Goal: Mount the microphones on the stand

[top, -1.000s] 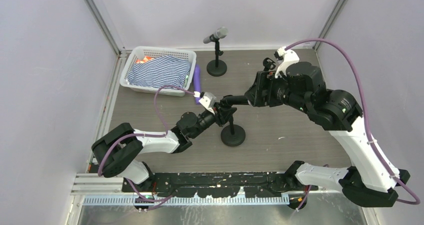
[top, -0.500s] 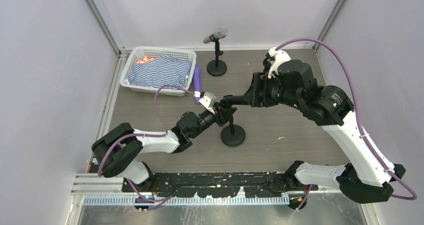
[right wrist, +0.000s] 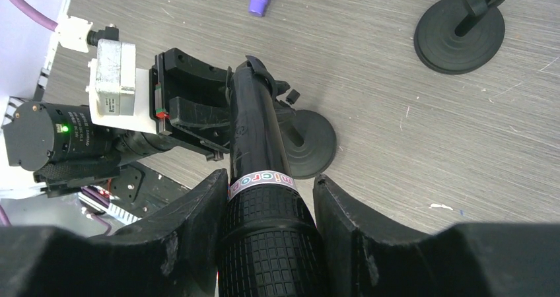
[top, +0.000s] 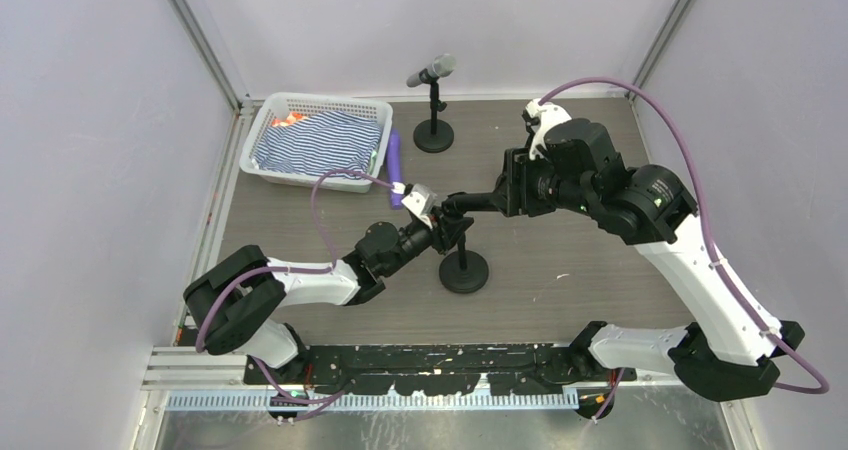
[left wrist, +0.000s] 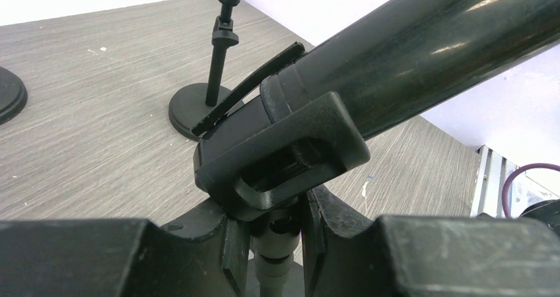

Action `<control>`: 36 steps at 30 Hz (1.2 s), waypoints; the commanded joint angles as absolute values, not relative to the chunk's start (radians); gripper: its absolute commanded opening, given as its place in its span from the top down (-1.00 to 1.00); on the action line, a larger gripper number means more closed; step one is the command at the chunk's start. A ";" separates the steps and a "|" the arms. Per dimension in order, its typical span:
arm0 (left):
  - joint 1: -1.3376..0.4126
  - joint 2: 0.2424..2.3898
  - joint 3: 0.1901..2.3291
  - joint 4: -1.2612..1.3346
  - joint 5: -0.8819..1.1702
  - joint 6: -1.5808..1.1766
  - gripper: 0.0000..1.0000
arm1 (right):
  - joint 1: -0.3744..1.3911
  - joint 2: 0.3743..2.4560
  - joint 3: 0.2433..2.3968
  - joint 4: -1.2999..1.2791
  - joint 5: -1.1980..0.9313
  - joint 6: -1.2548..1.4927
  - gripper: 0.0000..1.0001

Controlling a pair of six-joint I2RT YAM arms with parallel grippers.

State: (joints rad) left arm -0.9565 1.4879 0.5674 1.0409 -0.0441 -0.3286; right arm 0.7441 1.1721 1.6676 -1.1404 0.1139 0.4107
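Observation:
A black microphone (top: 472,202) slants steeply up, its tail end in the clip (left wrist: 284,155) of the near stand (top: 465,270). My right gripper (top: 506,194) is shut on its grille head, and in the right wrist view the microphone (right wrist: 254,132) runs out between the fingers (right wrist: 198,211). My left gripper (left wrist: 274,211) is shut on the stand's neck (left wrist: 280,244) just under the clip. A purple microphone (top: 396,165) lies on the table beside the basket. At the back, a grey microphone (top: 432,70) sits on a second stand (top: 433,135).
A white basket (top: 268,118) with striped cloth stands at the back left. The left arm's body (right wrist: 59,135) lies close to the near stand's base (right wrist: 310,145). Walls close in the table on three sides.
My right gripper's fingers have closed in on the black microphone's head, and the right arm has shifted a little left. The left gripper has kept its hold on the stand.

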 commanded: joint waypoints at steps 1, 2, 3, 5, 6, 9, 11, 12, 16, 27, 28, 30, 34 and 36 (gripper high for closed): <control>-0.988 1.478 0.622 1.099 -0.005 -0.298 1.00 | 0.740 1.229 1.690 -1.200 0.120 0.348 0.99; -0.991 1.477 0.624 1.095 -0.005 -0.292 0.99 | 0.739 1.238 1.692 -1.209 0.114 0.340 0.99; -0.996 1.476 0.627 1.089 -0.004 -0.281 0.99 | 0.738 1.246 1.693 -1.218 0.109 0.334 0.99; -1.006 1.475 0.634 1.073 -0.005 -0.260 0.99 | 0.737 1.272 1.694 -1.239 0.102 0.323 0.99; -1.013 1.475 0.637 1.066 -0.005 -0.249 0.99 | 0.736 1.279 1.692 -1.244 0.101 0.319 0.99; -1.023 1.477 0.644 1.062 -0.005 -0.239 0.99 | 0.738 1.298 1.677 -1.251 0.099 0.313 0.99; -1.026 1.477 0.644 1.062 -0.005 -0.238 0.99 | 0.737 1.301 1.659 -1.246 0.099 0.314 0.99; -1.028 1.478 0.645 1.062 -0.005 -0.236 0.99 | 0.738 1.303 1.653 -1.244 0.102 0.314 0.99; -1.038 1.483 0.652 1.055 0.024 -0.222 0.99 | 0.738 1.319 1.631 -1.239 0.122 0.313 0.99; -1.074 1.501 0.670 1.039 0.034 -0.188 0.99 | 0.738 1.373 1.573 -1.175 0.135 0.316 0.99; -1.076 1.502 0.670 1.039 0.034 -0.187 0.99 | 0.737 1.377 1.569 -1.170 0.135 0.316 0.99; -1.080 1.504 0.671 1.039 0.038 -0.186 0.99 | 0.738 1.387 1.559 -1.155 0.135 0.315 0.99; -1.087 1.507 0.674 1.036 0.040 -0.178 0.99 | 0.736 1.411 1.548 -1.128 0.136 0.316 0.99; -1.089 1.507 0.677 1.031 0.040 -0.174 0.99 | 0.737 1.424 1.544 -1.117 0.141 0.315 0.99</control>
State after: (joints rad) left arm -0.9947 1.5032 0.6018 0.9596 -0.1333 -0.2966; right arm 0.7372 1.2472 1.6421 -1.1587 0.0933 0.3241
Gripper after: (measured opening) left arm 0.297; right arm 0.530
